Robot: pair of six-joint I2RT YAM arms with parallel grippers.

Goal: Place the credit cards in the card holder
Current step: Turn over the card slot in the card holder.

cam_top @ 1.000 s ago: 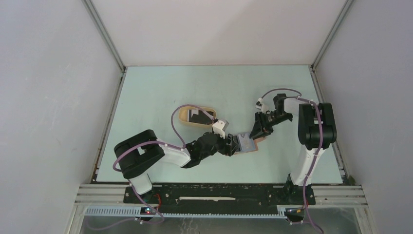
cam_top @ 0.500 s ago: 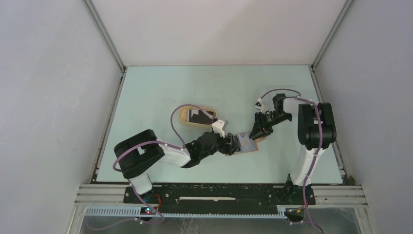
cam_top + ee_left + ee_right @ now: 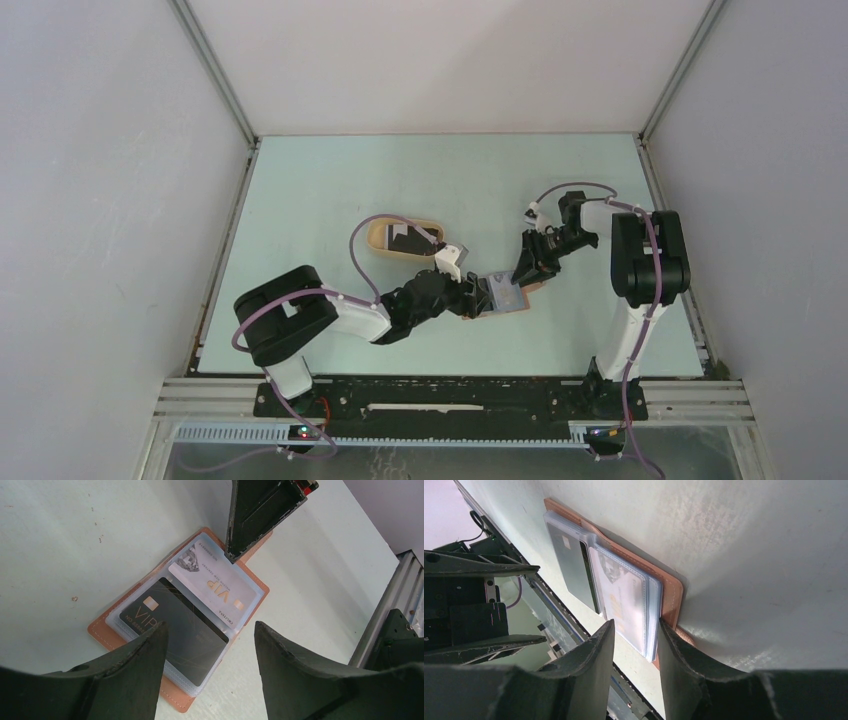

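table (image 3: 330, 180): pale green, matte | walls (image 3: 450, 60): plain white | corner posts (image 3: 213, 70): grey metal

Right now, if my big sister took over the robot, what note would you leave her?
Left claw: open, holding nothing, hanging over the black card.
Right claw: part open at the edge of the card holder.
Done: the black card and the white card sit in the open card holder's clear pockets.
Left: what look like more cards lie in the tray; they need to go in too.
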